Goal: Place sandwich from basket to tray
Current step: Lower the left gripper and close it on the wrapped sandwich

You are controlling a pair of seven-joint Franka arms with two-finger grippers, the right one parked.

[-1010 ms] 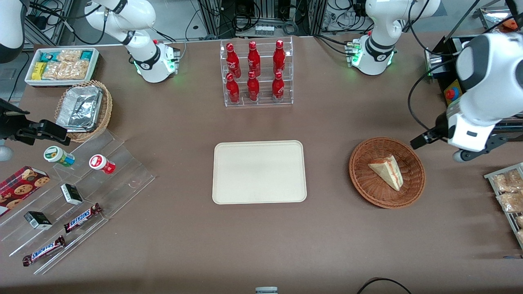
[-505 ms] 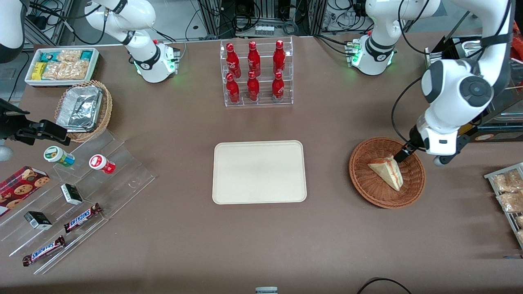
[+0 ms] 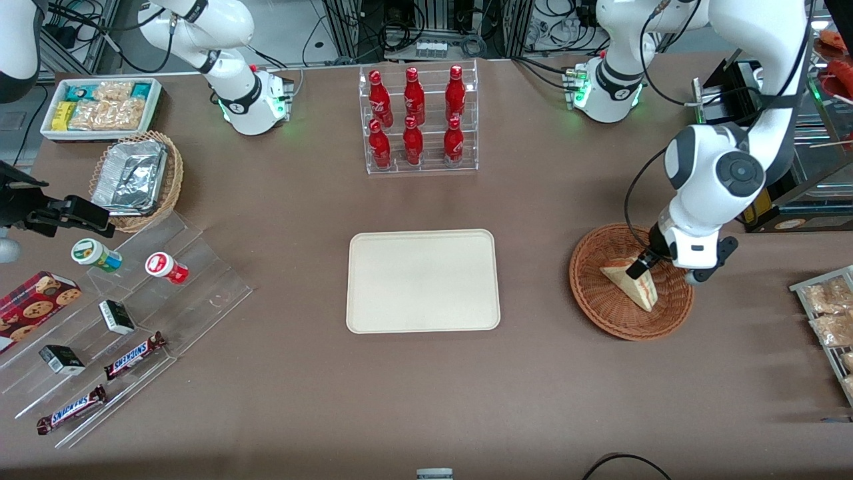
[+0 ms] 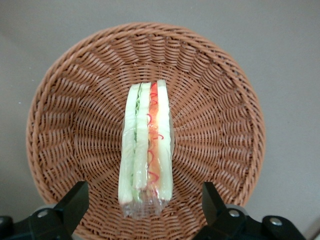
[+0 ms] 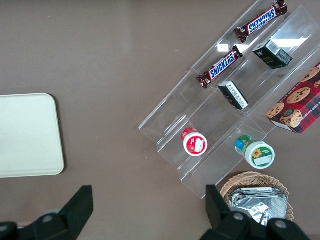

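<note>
The sandwich (image 3: 633, 285) is a plastic-wrapped wedge of pale bread with red and green filling. It lies in the reddish-brown wicker basket (image 3: 593, 293) toward the working arm's end of the table. The wrist view shows the sandwich (image 4: 146, 148) on edge in the basket (image 4: 65, 125). My left gripper (image 3: 641, 267) hangs over the sandwich's wide end, open, with one finger (image 4: 72, 202) on each side and clear of it. The cream-white tray (image 3: 422, 281) lies bare at the table's middle; it also shows in the right wrist view (image 5: 27, 135).
A clear rack of red bottles (image 3: 418, 120) stands farther from the camera than the tray. A wire rack of snack packets (image 3: 830, 313) lies beside the basket at the table's end. A clear stepped stand (image 3: 120, 320) with snacks lies toward the parked arm's end.
My left arm has come down over the basket, so the open gripper now straddles the sandwich's wide end. The sandwich has not moved.
</note>
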